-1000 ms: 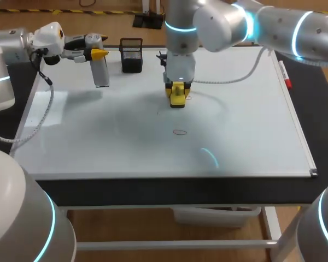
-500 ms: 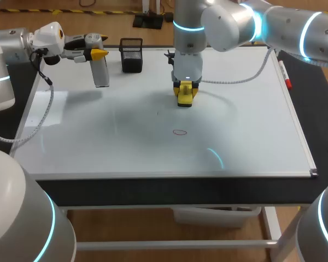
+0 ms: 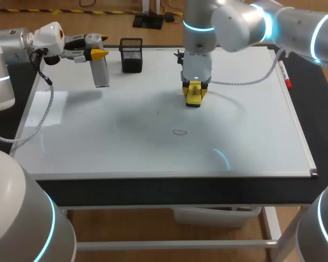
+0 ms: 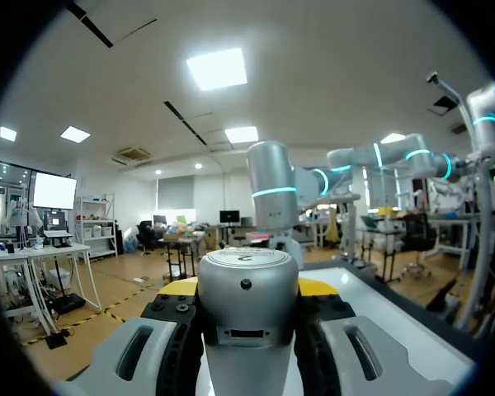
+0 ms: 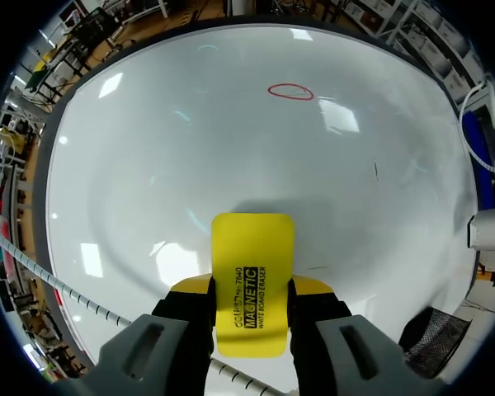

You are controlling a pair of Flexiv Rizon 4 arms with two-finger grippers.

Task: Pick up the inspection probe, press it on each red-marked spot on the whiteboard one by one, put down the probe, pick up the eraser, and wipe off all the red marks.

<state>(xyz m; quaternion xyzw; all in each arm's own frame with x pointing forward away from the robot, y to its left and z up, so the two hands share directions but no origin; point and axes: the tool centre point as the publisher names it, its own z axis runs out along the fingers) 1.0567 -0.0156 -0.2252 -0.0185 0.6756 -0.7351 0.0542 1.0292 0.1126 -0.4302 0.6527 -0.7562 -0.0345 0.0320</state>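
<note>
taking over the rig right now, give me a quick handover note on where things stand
Left gripper: shut on the probe, held over the far left of the whiteboard, not set down.
Right gripper: shut on the yellow eraser, at the board's far middle.
Done: the eraser is picked up. Probing looks finished, though I cannot confirm it.
Left: wipe the one red mark I can see, in the board's middle, on the near side of the eraser. The probe has not yet been put down.
</note>
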